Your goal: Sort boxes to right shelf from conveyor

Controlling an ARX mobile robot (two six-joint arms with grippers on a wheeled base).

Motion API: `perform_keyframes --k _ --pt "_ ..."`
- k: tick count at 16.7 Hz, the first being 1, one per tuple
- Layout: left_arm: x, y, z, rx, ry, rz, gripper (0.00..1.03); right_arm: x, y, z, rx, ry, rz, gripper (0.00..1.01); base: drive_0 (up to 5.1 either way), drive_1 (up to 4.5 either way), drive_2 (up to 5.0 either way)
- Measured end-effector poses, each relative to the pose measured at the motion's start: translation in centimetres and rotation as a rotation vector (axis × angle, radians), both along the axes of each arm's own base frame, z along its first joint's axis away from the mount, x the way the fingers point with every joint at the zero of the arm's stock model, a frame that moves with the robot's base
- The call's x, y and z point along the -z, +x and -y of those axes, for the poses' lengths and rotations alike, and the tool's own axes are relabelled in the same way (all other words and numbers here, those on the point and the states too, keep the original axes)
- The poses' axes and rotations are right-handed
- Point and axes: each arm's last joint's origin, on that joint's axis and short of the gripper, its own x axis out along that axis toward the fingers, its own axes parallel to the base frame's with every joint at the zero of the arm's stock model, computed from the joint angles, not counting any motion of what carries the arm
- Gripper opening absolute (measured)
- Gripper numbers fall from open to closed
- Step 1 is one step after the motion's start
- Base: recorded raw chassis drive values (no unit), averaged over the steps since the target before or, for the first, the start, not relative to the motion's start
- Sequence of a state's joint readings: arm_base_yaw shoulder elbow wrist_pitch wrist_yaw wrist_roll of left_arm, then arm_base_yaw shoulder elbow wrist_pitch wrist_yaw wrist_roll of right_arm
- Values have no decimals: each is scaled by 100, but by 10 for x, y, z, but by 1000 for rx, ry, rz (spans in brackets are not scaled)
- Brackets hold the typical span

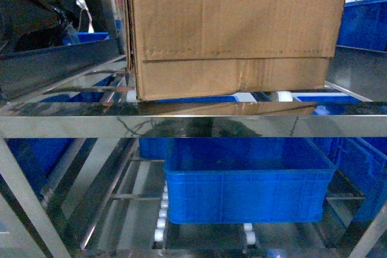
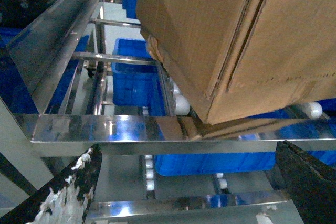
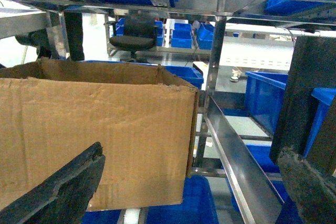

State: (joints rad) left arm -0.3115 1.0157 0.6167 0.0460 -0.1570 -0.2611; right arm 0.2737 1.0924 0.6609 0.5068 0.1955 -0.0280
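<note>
The box [image 1: 236, 28], a large brown corrugated carton with the edge of a folded-down outer flap near its base and ragged top edges, sits on the upper tier of the right shelf [image 1: 193, 125], its bottom resting on white rollers just behind the shiny front beam. In the left wrist view its near lower corner hangs at the beam, so it looks barely past the tier's front edge. The right wrist view shows it open-topped, with its flaps folded down outside, and nothing visible inside from this angle.

It probably handles as light for its bulk and fairly stiff along the folded corners, but the flat walls would flex and the torn rim would crumple if pinched. On rollers it should slide easily, so a push low on the front face, or a squeeze on two opposite side walls near the base, seems the safest hold.

The left gripper [image 2: 191, 182] hangs in front of the beam with its jaws spread wide, holding nothing. The right gripper [image 3: 194, 182] is likewise spread wide and empty, some way in front of the carton.

A blue bin [image 1: 248, 179] sits on the tier below.
</note>
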Motion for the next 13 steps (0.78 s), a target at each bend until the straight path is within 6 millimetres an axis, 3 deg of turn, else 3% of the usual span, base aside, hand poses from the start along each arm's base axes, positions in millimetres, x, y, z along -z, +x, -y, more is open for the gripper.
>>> perform_keyframes --k 2,3,5,9,10,13 --pt "-1 1 0 -2 -1 4 98 1 0 0 3 -9 -12 97 0 0 0" --pt "-1 2 -1 -45 19 148 91 8 -7 6 56 -8 -59 84 0 0 0" --pt "20 -18 -20 -118 113 333 66 36 -29 25 88 -2 -63 58 0 0 0" --pt "50 -47 -42 -111 161 352 13 78 -61 42 83 -5 -79 5 0 0 0" --pt "53 -51 -45 -113 161 352 2 83 -66 45 85 -4 -77 2 0 0 0" --pt "64 -65 -52 -111 162 356 2 100 -82 56 68 -4 -79 2 0 0 0"
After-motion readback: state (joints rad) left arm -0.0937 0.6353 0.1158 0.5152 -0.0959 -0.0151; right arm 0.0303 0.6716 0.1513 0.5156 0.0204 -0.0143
